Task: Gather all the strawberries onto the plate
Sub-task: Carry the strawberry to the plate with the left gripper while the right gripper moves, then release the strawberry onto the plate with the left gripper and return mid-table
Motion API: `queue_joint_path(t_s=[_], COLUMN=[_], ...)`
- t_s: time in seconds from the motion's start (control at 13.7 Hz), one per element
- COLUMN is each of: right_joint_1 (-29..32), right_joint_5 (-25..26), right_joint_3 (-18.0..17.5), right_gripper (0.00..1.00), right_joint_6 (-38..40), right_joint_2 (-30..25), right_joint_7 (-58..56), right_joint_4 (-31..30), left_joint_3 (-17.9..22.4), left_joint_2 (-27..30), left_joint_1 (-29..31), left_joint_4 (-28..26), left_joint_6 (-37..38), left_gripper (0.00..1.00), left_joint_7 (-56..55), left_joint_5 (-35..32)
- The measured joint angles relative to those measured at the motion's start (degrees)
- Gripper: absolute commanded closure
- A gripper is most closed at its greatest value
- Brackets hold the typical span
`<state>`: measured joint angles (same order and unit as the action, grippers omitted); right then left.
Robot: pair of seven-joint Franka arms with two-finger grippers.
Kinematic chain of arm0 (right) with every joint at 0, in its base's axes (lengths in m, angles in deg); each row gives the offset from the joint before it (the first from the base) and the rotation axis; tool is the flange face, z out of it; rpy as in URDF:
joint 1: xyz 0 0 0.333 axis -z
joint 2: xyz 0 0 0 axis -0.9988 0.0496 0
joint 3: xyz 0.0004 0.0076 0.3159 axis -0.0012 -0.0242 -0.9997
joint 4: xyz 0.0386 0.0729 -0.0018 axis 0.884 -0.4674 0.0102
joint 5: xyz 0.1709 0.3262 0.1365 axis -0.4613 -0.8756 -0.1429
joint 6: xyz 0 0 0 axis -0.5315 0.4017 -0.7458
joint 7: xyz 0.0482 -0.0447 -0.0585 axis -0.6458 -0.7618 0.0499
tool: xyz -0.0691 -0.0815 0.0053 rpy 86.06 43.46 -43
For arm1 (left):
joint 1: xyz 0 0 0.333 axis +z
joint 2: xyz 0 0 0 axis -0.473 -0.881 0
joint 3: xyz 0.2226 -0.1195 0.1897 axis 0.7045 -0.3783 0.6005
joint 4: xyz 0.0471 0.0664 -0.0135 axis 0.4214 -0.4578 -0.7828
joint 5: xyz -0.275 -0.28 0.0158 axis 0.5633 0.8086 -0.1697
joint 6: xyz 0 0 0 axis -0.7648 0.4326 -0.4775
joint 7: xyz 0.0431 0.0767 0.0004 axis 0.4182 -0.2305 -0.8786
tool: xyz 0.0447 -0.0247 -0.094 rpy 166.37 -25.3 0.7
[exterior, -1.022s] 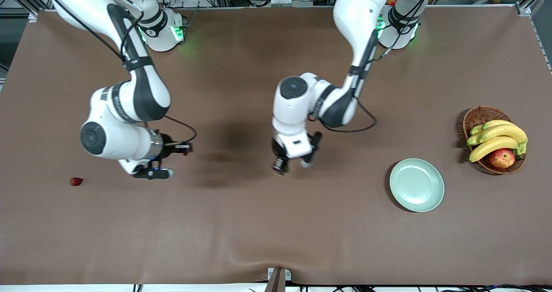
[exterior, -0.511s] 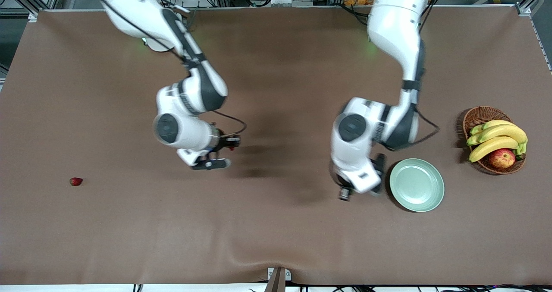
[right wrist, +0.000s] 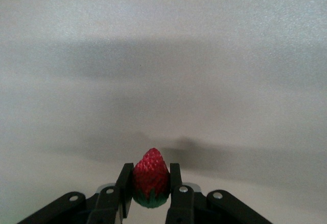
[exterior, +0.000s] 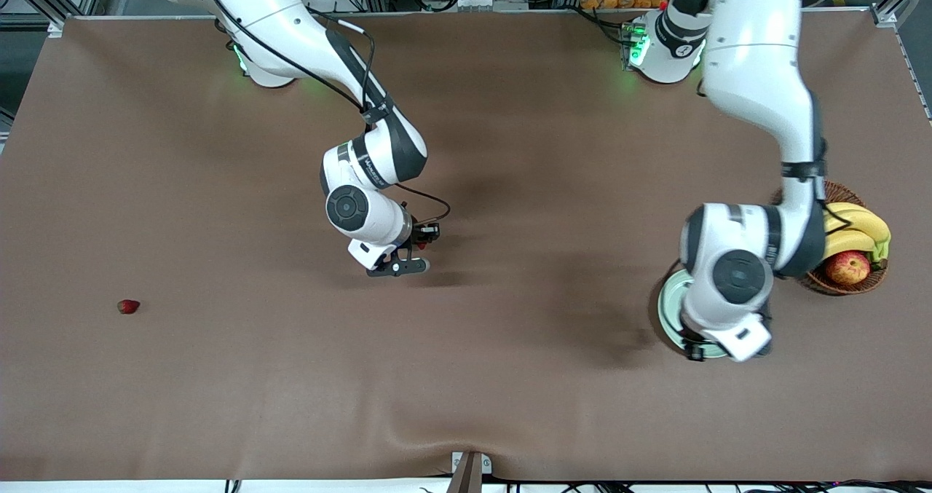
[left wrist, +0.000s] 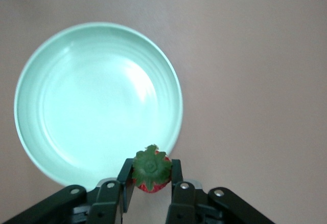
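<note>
**Two berries in the grippers, one on the bench**

Near the bench's edge at the right arm's end you have one loose strawberry (exterior: 129,306) on the brown cover. Over the middle of the bench, your right gripper (right wrist: 151,191) is clamped on a second strawberry (right wrist: 151,176), tip outward. Toward the left arm's end, your left gripper (left wrist: 152,184) pinches a third strawberry (left wrist: 151,169), leafy top up, over the rim of the plate (left wrist: 61,101). The fruit basket (exterior: 837,282) sits beside the plate, closer to that end's edge.

My table (exterior: 510,376) is covered in brown cloth. On it lie one strawberry (exterior: 128,306) near the right arm's end, and the plate (exterior: 668,302) beside the wicker basket (exterior: 807,191) near the left arm's end.
</note>
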<state>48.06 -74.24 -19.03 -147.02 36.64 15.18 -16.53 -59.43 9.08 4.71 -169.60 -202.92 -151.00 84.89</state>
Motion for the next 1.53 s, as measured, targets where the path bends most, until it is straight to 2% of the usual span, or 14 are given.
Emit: queue_joint_path(t_s=[0.15,0.29,0.44,0.51,0.58,0.66,0.73,1.02,1.17,1.39,1.53], right_joint_1=[-0.1,-0.3,-0.7,-0.8,-0.9,-0.9,-0.9,-0.5,2.1,10.3,17.0], right_joint_5=[0.0,0.0,0.0,0.0,0.0,0.0,0.0,0.2,0.3,0.6,3.5], right_joint_3=[0.0,-0.1,-0.1,-0.1,-0.1,-0.1,-0.1,1.3,2.4,2.9,3.0], right_gripper=[0.94,0.94,0.85,0.72,0.37,0.15,0.0,0.0,0.0,0.0,0.0], right_joint_6=[-0.2,-1.2,-2.0,-2.4,-2.6,-2.7,-2.7,-3.1,-0.4,7.7,13.6], right_joint_2=[0.3,0.9,1.8,2.2,2.4,2.4,2.4,1.8,-0.6,-6.1,-9.3], right_joint_7=[0.0,0.0,0.0,0.0,0.0,0.0,0.0,-0.2,-0.2,-1.1,-1.8], right_joint_4=[0.0,0.0,0.0,0.0,0.0,0.0,0.0,1.6,2.6,3.0,3.0], left_joint_3=[-3.8,-7.6,-10.1,-10.5,-10.8,-11.1,-11.2,-11.3,-11.6,-12.0,-12.5], left_joint_2=[0.2,0.2,0.2,0.2,0.2,0.2,0.2,0.8,1.7,3.1,3.2], left_joint_1=[5.5,10.5,13.6,13.9,13.8,13.7,13.5,10.7,7.7,0.9,-4.2], left_joint_4=[-0.9,-1.5,-2.2,-2.8,-3.4,-3.7,-3.7,-3.6,-3.6,-3.6,-3.4], left_joint_6=[0.1,0.1,0.1,0.2,0.4,1.2,2.5,5.9,6.0,6.4,6.3], left_gripper=[1.0,1.0,1.0,0.83,0.3,0.0,0.0,0.0,0.0,0.0,0.0], left_joint_7=[4.1,7.8,10.3,11.0,11.4,11.4,11.4,12.1,12.1,10.7,9.8], left_joint_5=[0.4,0.5,0.5,0.6,0.6,0.6,0.6,-1.4,-1.9,-1.9,-1.9])
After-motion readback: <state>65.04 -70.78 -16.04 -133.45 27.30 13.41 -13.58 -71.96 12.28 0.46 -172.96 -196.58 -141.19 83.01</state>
